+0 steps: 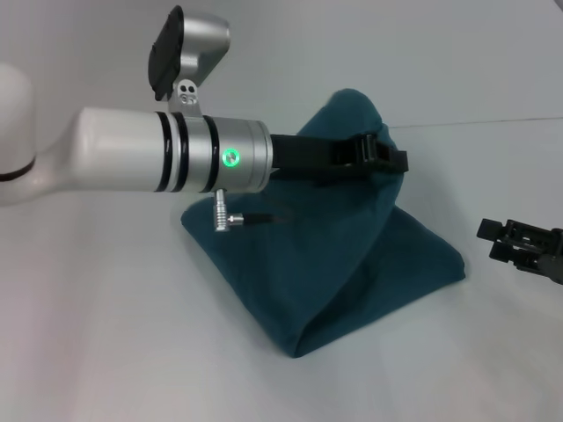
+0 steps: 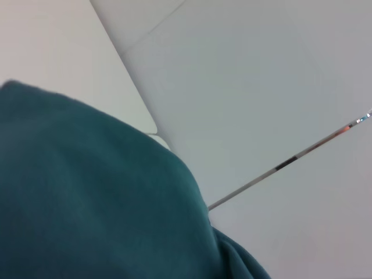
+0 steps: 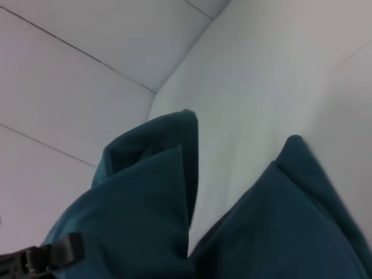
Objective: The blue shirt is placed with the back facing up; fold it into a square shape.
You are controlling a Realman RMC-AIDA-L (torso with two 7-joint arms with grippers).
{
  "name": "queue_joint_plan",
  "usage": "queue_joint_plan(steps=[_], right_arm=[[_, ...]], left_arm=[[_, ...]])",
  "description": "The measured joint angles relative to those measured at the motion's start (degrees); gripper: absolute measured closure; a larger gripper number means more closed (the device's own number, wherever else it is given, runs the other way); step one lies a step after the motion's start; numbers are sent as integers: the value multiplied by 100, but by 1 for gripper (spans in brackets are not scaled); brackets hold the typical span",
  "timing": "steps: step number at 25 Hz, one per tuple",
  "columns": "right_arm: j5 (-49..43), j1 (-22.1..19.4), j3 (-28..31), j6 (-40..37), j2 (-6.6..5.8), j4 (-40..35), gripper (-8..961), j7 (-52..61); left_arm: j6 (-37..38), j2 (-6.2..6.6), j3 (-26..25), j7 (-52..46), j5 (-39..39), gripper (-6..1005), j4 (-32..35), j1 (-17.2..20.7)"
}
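The blue shirt (image 1: 352, 255) rises from the white table (image 1: 114, 334) like a tent, its lower part bunched in a folded heap. My left gripper (image 1: 387, 156) reaches across from the left and is shut on the shirt's raised top edge, holding it up. The lower left of the left wrist view is filled by a teal fold of the shirt (image 2: 87, 203). In the right wrist view the shirt (image 3: 139, 215) hangs in two lobes, with part of the left gripper (image 3: 52, 253) beside it. My right gripper (image 1: 493, 242) rests low at the right edge, open, apart from the shirt.
The left arm's white forearm (image 1: 149, 149) crosses the left half of the head view above the table. Bare table surface lies in front of and to the left of the shirt. A seam between table and wall (image 1: 493, 120) runs behind.
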Motion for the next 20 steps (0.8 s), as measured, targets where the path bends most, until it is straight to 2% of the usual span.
queue_joint_plan(steps=[4, 7, 10, 13, 15, 20], right_arm=[[0, -27, 1, 16, 0, 0, 127, 0], [0, -23, 0, 28, 0, 1, 127, 0], [-7, -13, 0, 45, -4, 1, 127, 7], [-56, 6, 1, 62, -17, 1, 127, 39], [-79, 11, 3, 63, -25, 0, 127, 41], [-125, 30, 1, 63, -68, 0, 127, 80]], left_arm=[[-131, -7, 93, 49, -124, 954, -140, -46], [-332, -29, 219, 69, -279, 892, -183, -55], [-488, -34, 578, 191, -780, 831, -266, -68], [-348, -27, 713, 366, -1213, 694, -258, -44], [-54, 1, 674, 502, -1486, 602, -179, 69], [500, 140, 262, 545, -1744, 506, 257, 771]])
